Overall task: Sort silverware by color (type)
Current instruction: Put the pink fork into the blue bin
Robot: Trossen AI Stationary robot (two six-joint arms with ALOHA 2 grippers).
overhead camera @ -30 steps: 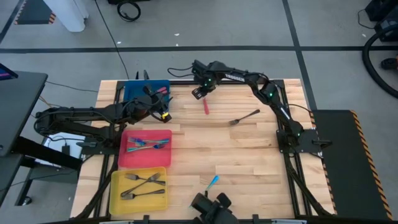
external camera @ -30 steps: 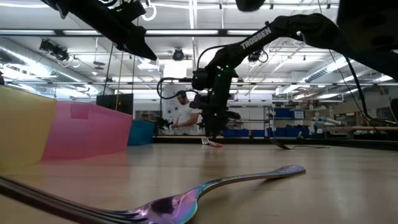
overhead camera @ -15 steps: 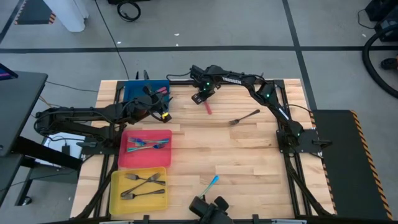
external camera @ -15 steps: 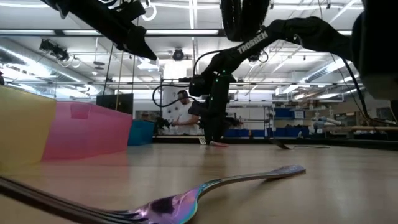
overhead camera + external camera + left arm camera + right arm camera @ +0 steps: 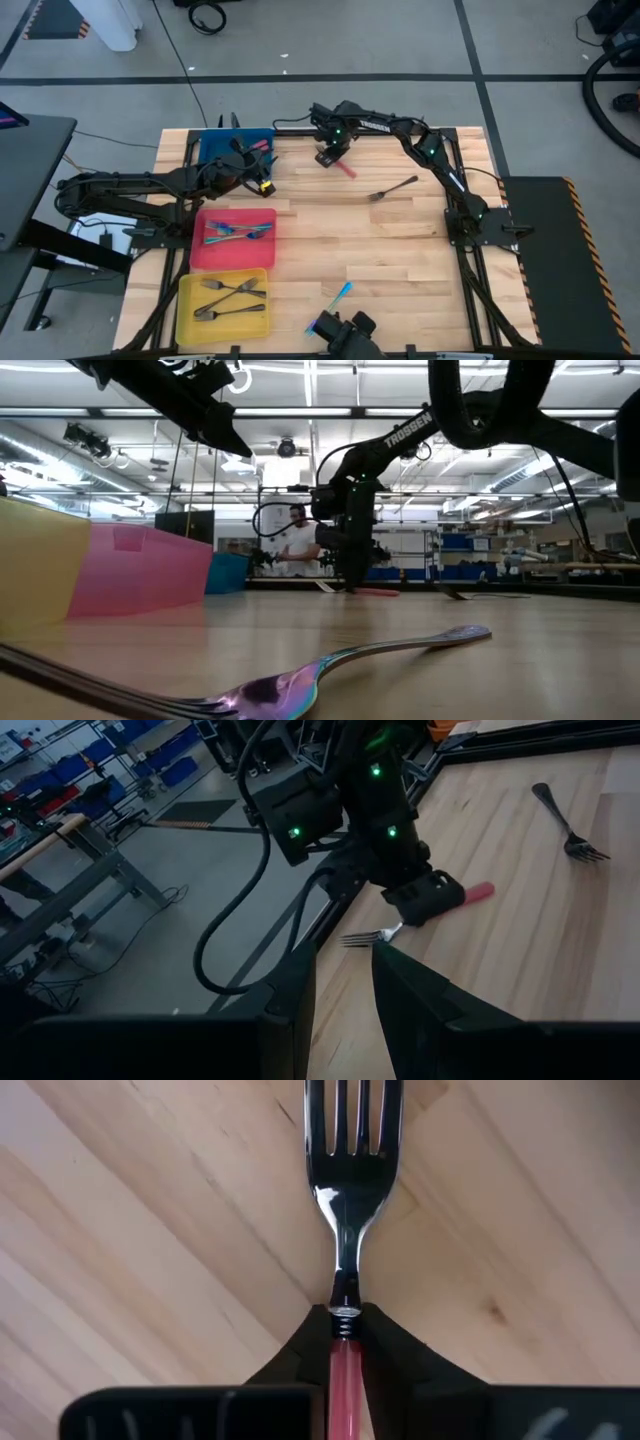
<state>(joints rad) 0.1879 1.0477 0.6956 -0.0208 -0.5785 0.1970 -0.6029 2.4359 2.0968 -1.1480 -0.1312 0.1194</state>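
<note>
The left end effector (image 5: 262,178) hangs over the left part of the desk (image 5: 400,250), near the blue tray (image 5: 225,145) at the far left; its dark fingers (image 5: 420,1000) stand slightly apart with nothing between them. Nearer along the left edge, the red tray (image 5: 232,250) carries several blue-handled forks (image 5: 238,233) lying mostly left to right. Nearer still, the yellow tray (image 5: 190,312) carries grey metal forks (image 5: 228,297), also lying roughly left to right.

At the far middle of the desk, the right end effector (image 5: 327,157) pinches the red-handled fork (image 5: 345,168). Its fingers (image 5: 300,1360) press on either side of the red handle just behind the metal neck, as the right wrist view shows, with the tines reaching out past the fingertips. In the high view the fork's long axis runs diagonally, the red handle trailing toward the right and nearer, the tines toward the far left under the end effector. In the low view it lies close to level at the desk surface.

To the right, well apart, a grey fork (image 5: 392,189) lies diagonally on the bare wood. At the near edge, right of the yellow tray, a blue-handled fork (image 5: 341,293) lies diagonally too.
</note>
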